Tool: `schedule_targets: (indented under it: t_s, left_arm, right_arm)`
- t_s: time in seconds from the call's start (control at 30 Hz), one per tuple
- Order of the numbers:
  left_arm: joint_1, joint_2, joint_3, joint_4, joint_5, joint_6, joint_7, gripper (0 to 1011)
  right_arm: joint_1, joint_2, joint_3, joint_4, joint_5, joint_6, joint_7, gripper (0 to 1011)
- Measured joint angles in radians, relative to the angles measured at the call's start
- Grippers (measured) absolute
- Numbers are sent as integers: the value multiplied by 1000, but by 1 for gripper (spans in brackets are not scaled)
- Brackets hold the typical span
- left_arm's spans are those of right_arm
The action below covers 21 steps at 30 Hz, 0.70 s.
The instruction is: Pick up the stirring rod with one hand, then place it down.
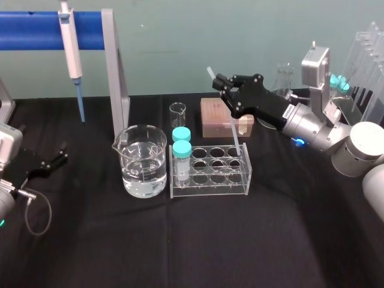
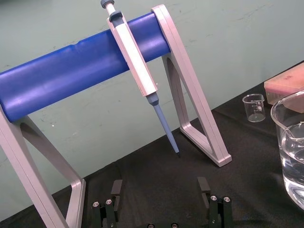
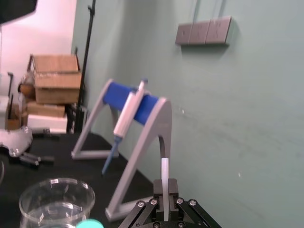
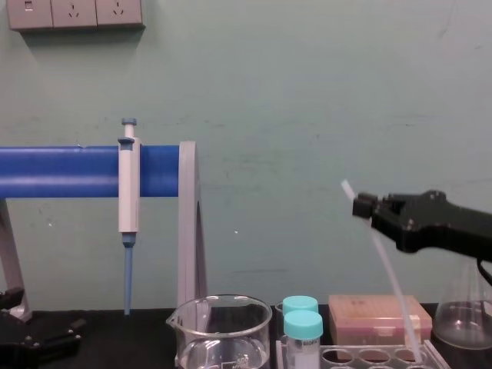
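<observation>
Two beakers (image 1: 143, 161), two capped tubes (image 1: 182, 157) — one rod (image 1: 235, 137)

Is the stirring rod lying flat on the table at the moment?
No, the right pincer holds the stirring rod near its top, slanting down toward the tube rack.

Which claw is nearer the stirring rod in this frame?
Right. The right claw is shut on the stirring rod near its upper end, above the tube rack. The left claw sits open at the table's far left, beyond the beaker.
</observation>
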Motion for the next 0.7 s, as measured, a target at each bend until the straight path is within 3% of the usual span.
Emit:
schedule_targets:
  t_s: [0.47, 0.6, 0.7]
  left_arm:
    - [0, 0, 0, 0, 0, 0, 0, 1000]
    - [0, 0, 0, 0, 0, 0, 0, 1000]
    - [0, 0, 0, 0, 0, 0, 0, 1000]
  right_arm:
    - [-34, 9, 39, -127, 105, 9, 28, 65]
    - [-51, 10, 48, -163, 112, 8, 6, 66]
    - [-77, 12, 60, -209, 104, 10, -53, 66]
